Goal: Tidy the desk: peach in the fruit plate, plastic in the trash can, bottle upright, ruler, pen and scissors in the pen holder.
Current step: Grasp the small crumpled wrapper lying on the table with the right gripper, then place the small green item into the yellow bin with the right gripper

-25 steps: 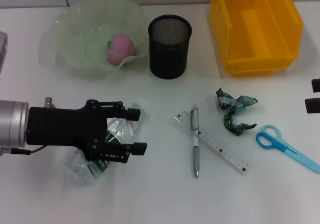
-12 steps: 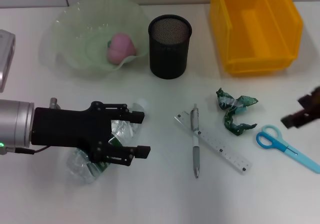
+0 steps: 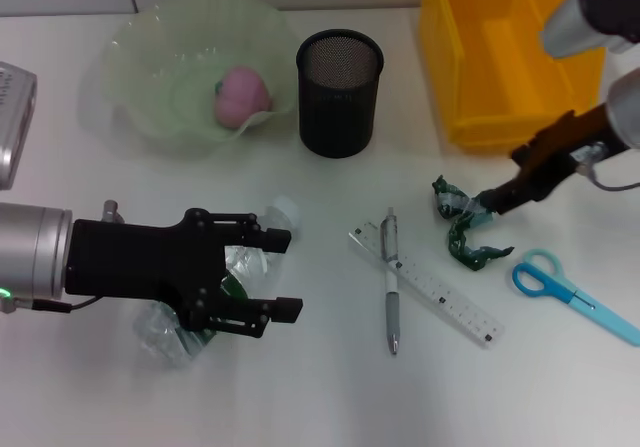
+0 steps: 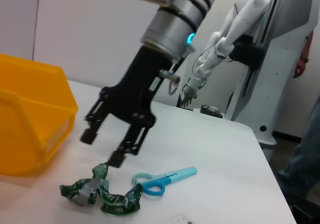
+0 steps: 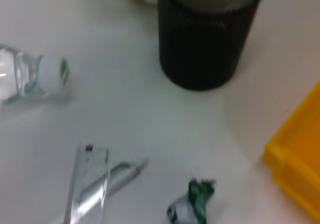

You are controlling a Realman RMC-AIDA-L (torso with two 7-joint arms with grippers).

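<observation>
— On the bench [image 3: 300,397], how much of the tidying is done?

— One item, by the look of it. The peach [image 3: 242,96] sits in the fruit plate [image 3: 140,57]. Everything else is left. The bottle [image 3: 225,277] lies on its side near the front left. The ruler [image 3: 430,289] and the pen [image 3: 390,282] lie crossed in the middle, with the pen on top. The scissors [image 3: 572,293] lie flat toward the right, the pen holder [image 3: 339,92] stands empty as far as the head view shows, and the crumpled green plastic [image 3: 468,227] rests in front of the yellow trash can [image 3: 510,52].

— And the tools?

— The left tool [image 3: 275,272] hangs over the lying bottle with its fingers spread wide, one on each side of the bottle's upper body; whether either finger touches it cannot be told, and nothing is clamped. The right tool [image 4: 102,146] is down at the plastic. The left wrist view shows its fingers parted and gripping nothing, the lower fingertip just at the top of the wad.

— So which steps are in hand?

— Judging by the poses, taking hold of the bottle to stand it up, and picking the plastic for the trash can. Neither grasp is made yet.
</observation>
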